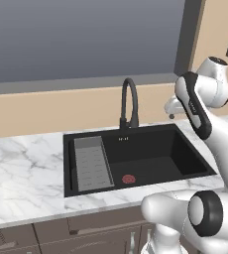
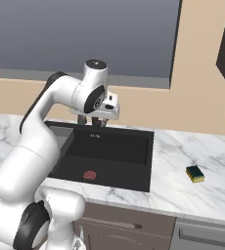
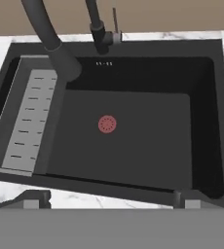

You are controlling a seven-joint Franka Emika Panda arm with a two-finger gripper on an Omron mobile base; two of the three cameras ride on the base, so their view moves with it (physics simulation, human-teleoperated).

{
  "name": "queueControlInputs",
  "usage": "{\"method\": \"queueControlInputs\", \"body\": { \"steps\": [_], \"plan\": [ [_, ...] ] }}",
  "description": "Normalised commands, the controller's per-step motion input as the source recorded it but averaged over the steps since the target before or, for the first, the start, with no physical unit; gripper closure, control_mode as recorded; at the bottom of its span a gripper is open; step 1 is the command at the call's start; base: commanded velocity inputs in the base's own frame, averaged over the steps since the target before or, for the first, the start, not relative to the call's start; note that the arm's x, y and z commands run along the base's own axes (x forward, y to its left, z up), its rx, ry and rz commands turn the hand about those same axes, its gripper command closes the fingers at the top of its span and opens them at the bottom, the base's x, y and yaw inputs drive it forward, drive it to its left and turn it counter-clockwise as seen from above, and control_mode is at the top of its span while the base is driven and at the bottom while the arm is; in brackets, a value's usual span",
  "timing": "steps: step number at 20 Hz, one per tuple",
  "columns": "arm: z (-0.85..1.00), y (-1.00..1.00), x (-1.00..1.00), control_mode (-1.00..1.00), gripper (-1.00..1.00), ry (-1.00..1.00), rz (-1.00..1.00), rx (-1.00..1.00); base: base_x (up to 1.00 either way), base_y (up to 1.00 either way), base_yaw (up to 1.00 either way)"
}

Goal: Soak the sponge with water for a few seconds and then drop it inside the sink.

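I have the white arm's two-finger gripper [image 2: 99, 121] hanging above the back of the black rectangular recessed sink [image 3: 133, 146], jaws spread wide and holding nothing; I judge it sits there as a high vantage before any pick. The black arched faucet [image 1: 128, 101] runs no water that I can see. The small yellow sponge with its dark green scrubbing layer [image 2: 195, 174] lies on the white marble counter [image 2: 202, 195], well apart from the gripper toward four o'clock in the right base view, past the basin's right rim.
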Motion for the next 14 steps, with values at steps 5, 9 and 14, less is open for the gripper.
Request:
{"method": "queueControlInputs", "body": {
  "steps": [5,9,14],
  "plan": [
    [0.00,0.00,0.20,-1.00,-1.00,0.04,0.07,0.13,0.00,0.00,0.00],
    [-0.07,0.00,0.26,-1.00,-1.00,0.00,0.10,0.07,0.00,0.00,0.00],
    [-0.13,0.00,0.19,-1.00,-1.00,-0.05,0.12,0.02,0.00,0.00,0.00]
  ]
}}
